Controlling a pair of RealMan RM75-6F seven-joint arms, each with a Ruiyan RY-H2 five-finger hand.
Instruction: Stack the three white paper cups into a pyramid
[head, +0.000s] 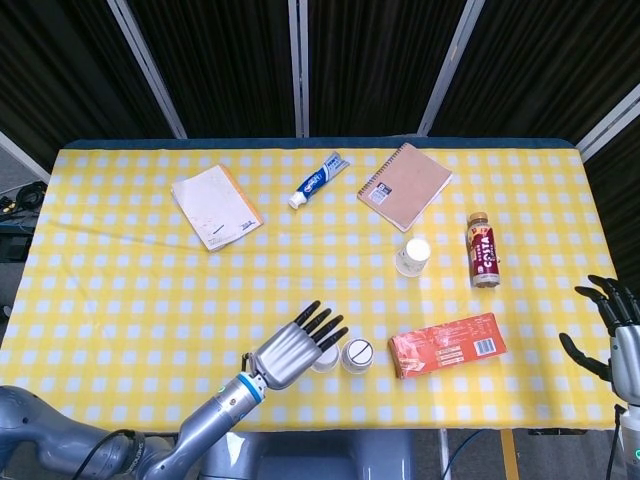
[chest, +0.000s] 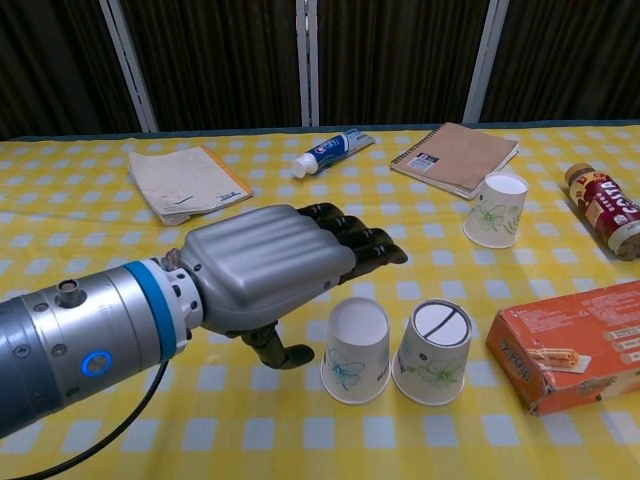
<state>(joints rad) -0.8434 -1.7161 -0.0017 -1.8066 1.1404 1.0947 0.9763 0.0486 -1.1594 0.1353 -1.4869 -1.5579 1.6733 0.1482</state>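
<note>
Two white paper cups stand upside down, side by side, near the table's front edge: the left cup (chest: 356, 350) (head: 325, 361) and the right cup (chest: 434, 351) (head: 356, 355). The third cup (chest: 496, 210) (head: 412, 255) stands further back on the right, beside the bottle. My left hand (chest: 280, 265) (head: 295, 348) hovers just left of and above the left cup, fingers stretched out flat and holding nothing. In the head view it covers part of that cup. My right hand (head: 610, 335) hangs off the table's right edge with its fingers apart and nothing in it.
An orange snack box (chest: 570, 345) lies right of the two cups. A brown drink bottle (chest: 605, 210) lies at the far right. Further back are a spiral notebook (chest: 455, 157), a toothpaste tube (chest: 330, 152) and a paper booklet (chest: 187, 180).
</note>
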